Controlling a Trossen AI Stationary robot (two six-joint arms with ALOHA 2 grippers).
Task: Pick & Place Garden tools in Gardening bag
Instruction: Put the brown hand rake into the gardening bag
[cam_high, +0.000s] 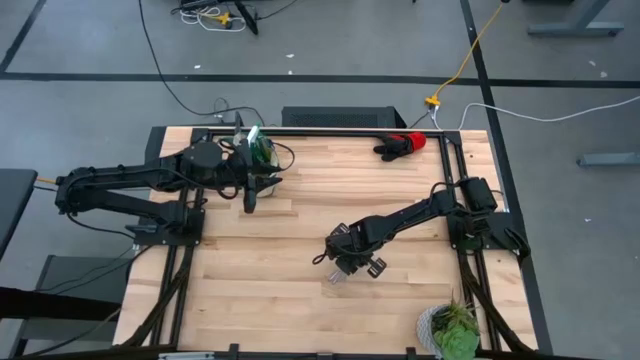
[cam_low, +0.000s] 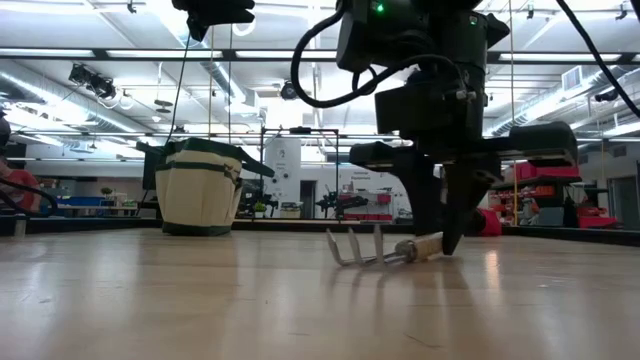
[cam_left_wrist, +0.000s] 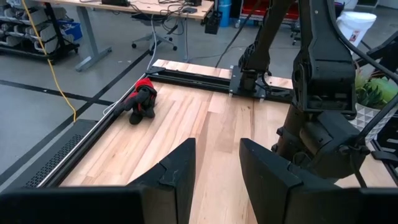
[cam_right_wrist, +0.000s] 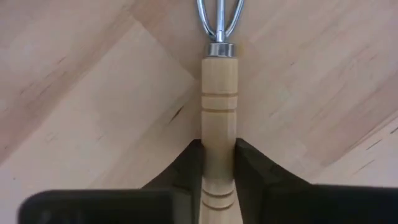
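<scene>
Wooden rake handle (cam_right_wrist: 219, 124) sits clamped betw. right gripper (cam_right_wrist: 217, 163) jaws, prob. for lifting; left gripper (cam_left_wrist: 216, 174), jaws apart, waits near gardening bag (cam_low: 200, 187).

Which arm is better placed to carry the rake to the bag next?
Right. The right gripper is shut on the mini rake's wooden handle, the rake lying on the table. The left gripper is open and empty, beside the gardening bag.
</scene>
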